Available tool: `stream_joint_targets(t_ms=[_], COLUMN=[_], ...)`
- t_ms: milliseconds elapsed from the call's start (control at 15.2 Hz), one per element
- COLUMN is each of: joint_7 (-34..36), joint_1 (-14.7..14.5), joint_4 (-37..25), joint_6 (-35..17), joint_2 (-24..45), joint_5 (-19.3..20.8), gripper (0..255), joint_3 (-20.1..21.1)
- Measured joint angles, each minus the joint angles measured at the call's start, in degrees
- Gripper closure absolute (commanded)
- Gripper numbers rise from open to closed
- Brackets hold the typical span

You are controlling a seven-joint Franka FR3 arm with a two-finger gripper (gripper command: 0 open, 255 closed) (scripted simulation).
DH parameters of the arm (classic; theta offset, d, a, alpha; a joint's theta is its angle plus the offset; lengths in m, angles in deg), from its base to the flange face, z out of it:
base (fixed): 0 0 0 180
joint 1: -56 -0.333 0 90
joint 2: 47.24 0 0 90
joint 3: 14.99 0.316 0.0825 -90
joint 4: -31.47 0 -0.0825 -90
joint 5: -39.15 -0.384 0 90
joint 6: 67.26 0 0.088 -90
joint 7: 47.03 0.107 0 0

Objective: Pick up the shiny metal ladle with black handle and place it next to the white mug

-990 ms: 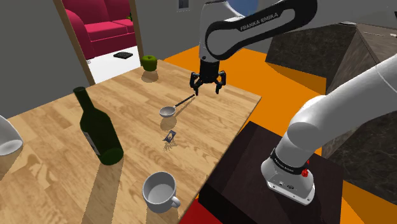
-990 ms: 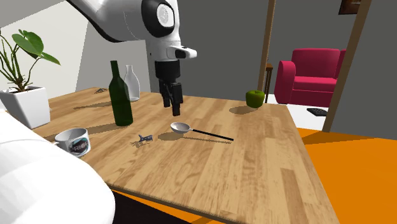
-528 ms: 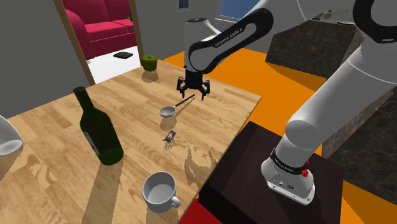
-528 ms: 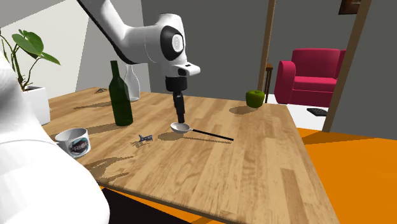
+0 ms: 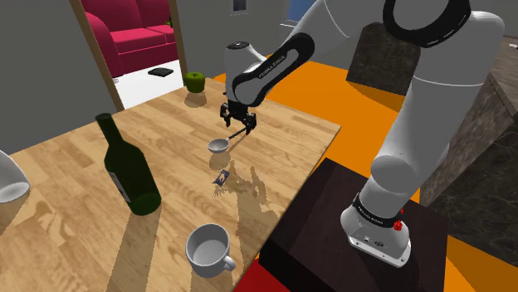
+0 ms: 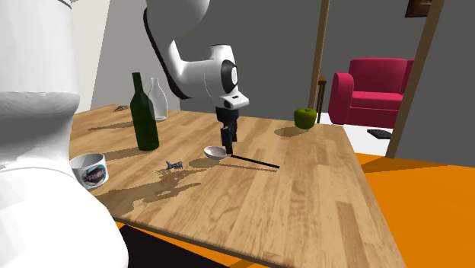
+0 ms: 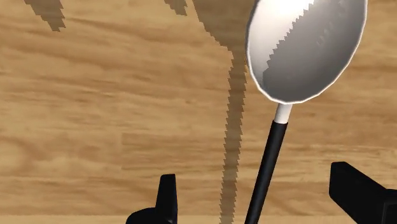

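The ladle (image 5: 219, 144) lies flat on the wooden table (image 5: 75, 158), its shiny bowl (image 6: 215, 152) toward the bottle and its thin black handle (image 6: 255, 161) pointing to the table's far edge. My gripper (image 5: 237, 123) hangs low over the handle, just behind the bowl (image 7: 305, 48). It is open (image 7: 254, 175): the handle (image 7: 267, 165) runs between the two fingers (image 7: 167, 197) and touches neither. The white mug (image 5: 209, 249) stands upright near the table's front edge, seen as mug (image 6: 89, 169) in the second exterior view, well apart from the ladle.
A dark green bottle (image 5: 129, 166) stands between ladle and mug side. A small blue object (image 5: 222, 177) lies near the ladle's bowl. A green apple (image 5: 194, 81) sits at the far corner, a clear bottle (image 6: 157, 99) behind the green one. A red sofa (image 5: 133, 33) shows through the doorway.
The arm has swung toward the shoulder view's left and dropped from high above the table down over the ladle's handle. The fingers have stayed open. The ladle has not moved.
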State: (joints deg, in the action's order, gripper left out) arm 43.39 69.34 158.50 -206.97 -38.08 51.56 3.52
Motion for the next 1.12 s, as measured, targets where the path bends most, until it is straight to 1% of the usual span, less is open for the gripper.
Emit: stream_joint_targets(t_ms=[132, 198, 330, 726, 1122], joint_7=[5.83, 8.22, 10.62, 12.81, 12.93], joint_1=[-0.54, -0.84, -1.32, -2.03, -2.06], joint_4=[-2.95, -3.95, -5.61, -6.14, -6.33], joint_6=[-1.26, -1.50, -2.42, -5.61, -6.04], joint_2=[4.05, 5.19, 7.73, 11.62, 12.23], joint_5=[2.69, 3.43, 4.84, 7.18, 7.49], gripper=[0, 0, 0, 0, 0], joint_3=[-1.60, -2.26, -3.21, -4.56, -4.77])
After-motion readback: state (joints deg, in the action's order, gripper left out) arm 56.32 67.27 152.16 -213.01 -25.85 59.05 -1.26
